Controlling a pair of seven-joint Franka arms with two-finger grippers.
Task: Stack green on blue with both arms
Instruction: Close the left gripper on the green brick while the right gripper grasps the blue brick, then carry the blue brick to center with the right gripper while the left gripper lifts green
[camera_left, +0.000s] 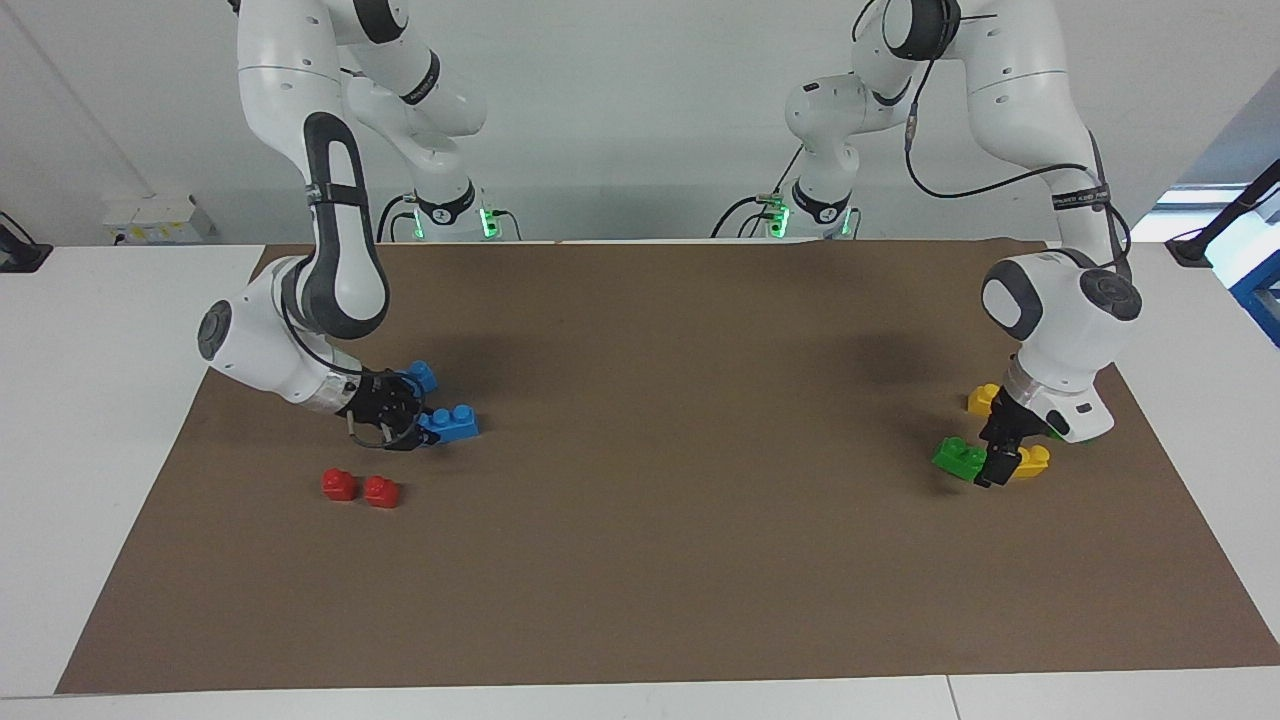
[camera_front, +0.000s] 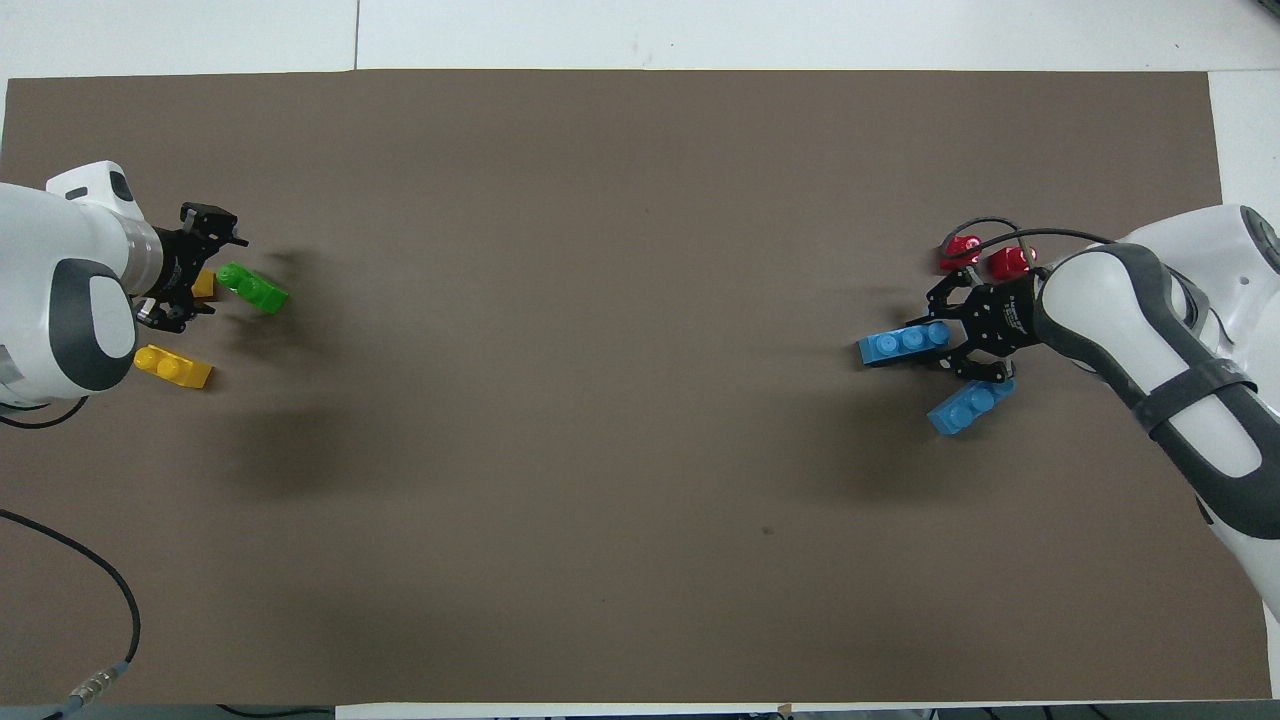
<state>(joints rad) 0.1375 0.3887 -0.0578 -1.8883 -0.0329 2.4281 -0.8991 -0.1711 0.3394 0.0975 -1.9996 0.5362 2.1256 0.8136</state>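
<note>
While both arms sit low at opposite ends of the brown mat (camera_left: 640, 560), each is closing in on its own brick. In the facing view the right gripper (camera_left: 405, 428) is at mid-left, its fingers spread and straddling the near end of the blue brick (camera_left: 452, 423), which lies flat on the mat; in the overhead view the same blue brick (camera_front: 903, 343) is at mid-right with the right gripper (camera_front: 948, 345) around its end. The left gripper (camera_left: 1000, 455) is at mid-right of the facing view, its fingers apart and set just beside the green brick (camera_left: 960, 458); overhead, the green brick (camera_front: 252, 287) lies at the far left of the frame next to the left gripper (camera_front: 200, 272). To do this well, I judge each gripper should centre its fingers on the brick's long flat sides before pressing in, so the brick does not twist. Crowding matters: a second blue brick (camera_left: 420, 377) and two red bricks (camera_left: 360, 488) lie close to the right gripper, and yellow bricks (camera_left: 1030, 462) touch or nearly touch the left one, so a straight lift looks safest. The wide middle of the mat is bare in both views, good room for the stacking.
</note>
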